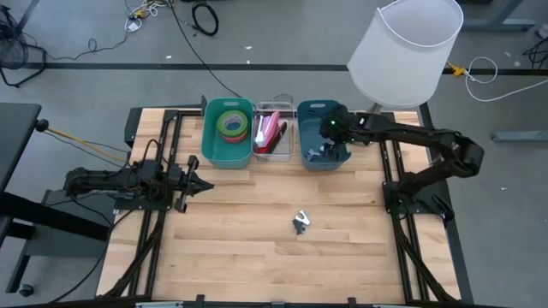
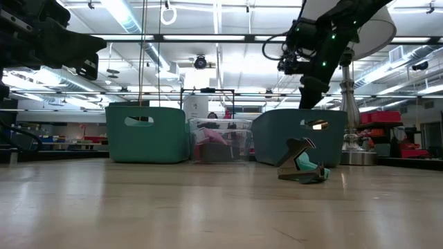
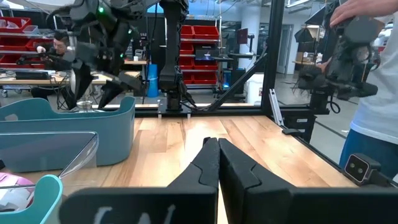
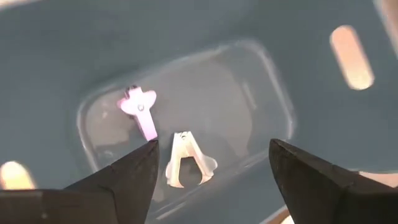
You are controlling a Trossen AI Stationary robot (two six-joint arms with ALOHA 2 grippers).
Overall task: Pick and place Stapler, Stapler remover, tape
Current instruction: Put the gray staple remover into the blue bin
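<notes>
Three bins stand in a row at the table's far side. The green bin (image 1: pixel 227 147) holds tape rolls (image 1: pixel 232 125), the clear bin (image 1: pixel 274 109) holds staplers (image 1: pixel 269 134), and there is a blue bin (image 1: pixel 318 109). My right gripper (image 4: pixel 212 149) hangs open above the blue bin, pointing steeply down into it. On the bin's floor lie a pink stapler remover (image 4: pixel 140 112) and a white one (image 4: pixel 186 160). Another stapler remover (image 1: pixel 300 222) lies on the table near the middle (image 2: pixel 303 166). My left gripper (image 3: pixel 216 165) rests shut at the table's left (image 1: pixel 195 184).
A white lampshade (image 1: pixel 409 47) on a metal stand (image 2: pixel 356 131) rises at the far right, just right of the blue bin. A person (image 3: pixel 373 93) stands beyond the table's near side. Bare wood (image 1: pixel 257 257) stretches across the near half.
</notes>
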